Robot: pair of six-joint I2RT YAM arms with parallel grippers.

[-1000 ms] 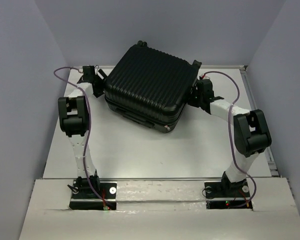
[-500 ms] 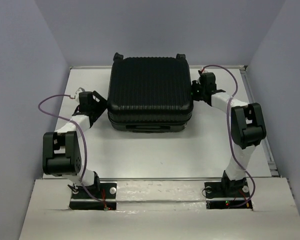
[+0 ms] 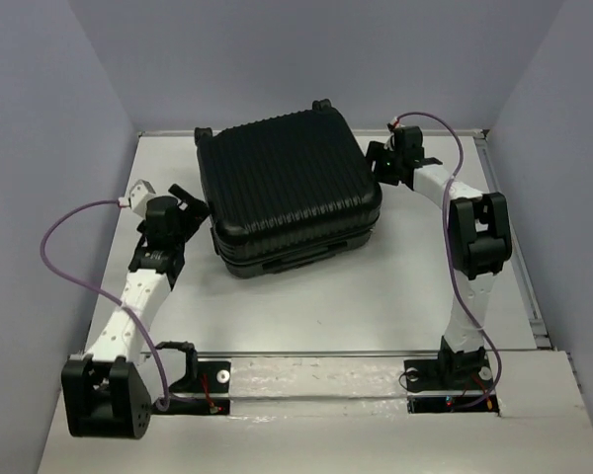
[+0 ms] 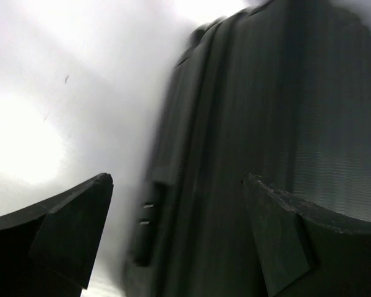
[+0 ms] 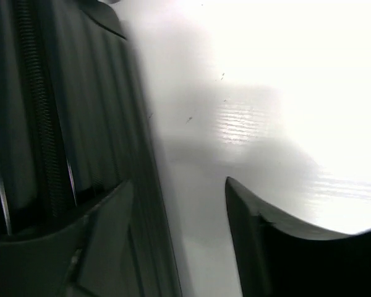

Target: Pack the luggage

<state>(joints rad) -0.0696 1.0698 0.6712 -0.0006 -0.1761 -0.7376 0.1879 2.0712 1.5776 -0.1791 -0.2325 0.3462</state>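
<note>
Luggage is being shown closed and lying flat on the far half of the table, slightly askew. Nearest, the left gripper is being held just beside its left side, fingers wide apart and empty. Farther back, the right gripper is being held beside the right side, fingers likewise parted on nothing. The step is being judged as squaring up: pushes should be applied low and evenly, so no spin is being induced.

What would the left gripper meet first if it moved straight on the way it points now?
Most likely the suitcase, whose side lies right ahead of the left gripper; how near is unclear.
</note>
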